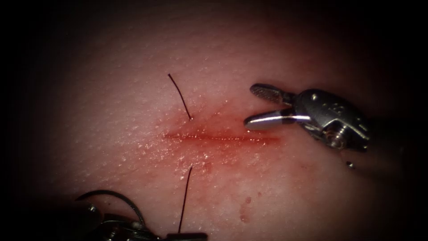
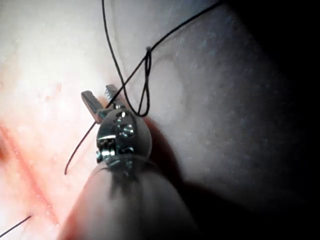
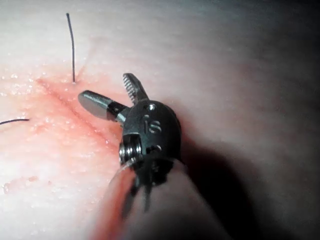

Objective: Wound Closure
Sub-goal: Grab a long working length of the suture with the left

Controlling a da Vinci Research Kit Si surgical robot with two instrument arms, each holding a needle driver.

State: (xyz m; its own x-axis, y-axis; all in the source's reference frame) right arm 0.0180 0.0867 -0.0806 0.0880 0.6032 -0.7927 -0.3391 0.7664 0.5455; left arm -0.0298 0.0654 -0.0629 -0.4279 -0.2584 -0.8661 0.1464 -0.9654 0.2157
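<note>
your right tool (image 1: 249, 106) was empty, jaws spread, hovering just over the right end of the cut (image 1: 218, 137). your left tool (image 2: 96, 91) had its jaws parted too, with the thread loop (image 2: 145, 85) draped across them, not clamped as far as i could see. the thread (image 1: 185, 196) sat in the tissue (image 1: 111, 111) near the cut's left end, with a short tail (image 1: 180, 93) on the far side. dark arc (image 1: 109, 192) by the left tool: couldn't tell needle from thread.

risks – that tail looked short, so any pull on the near strand could've dragged it through. the loose loop could've snagged on a jaw or knotted on itself. the right tool's lower jaw was close enough to scrape the wound edge.

surface was wet and soft, red fluid (image 1: 209, 129) around the cut – slippery. plenty of bare tissue around the right tool; the left tool worked at the dark edge of the endoscope view.
</note>
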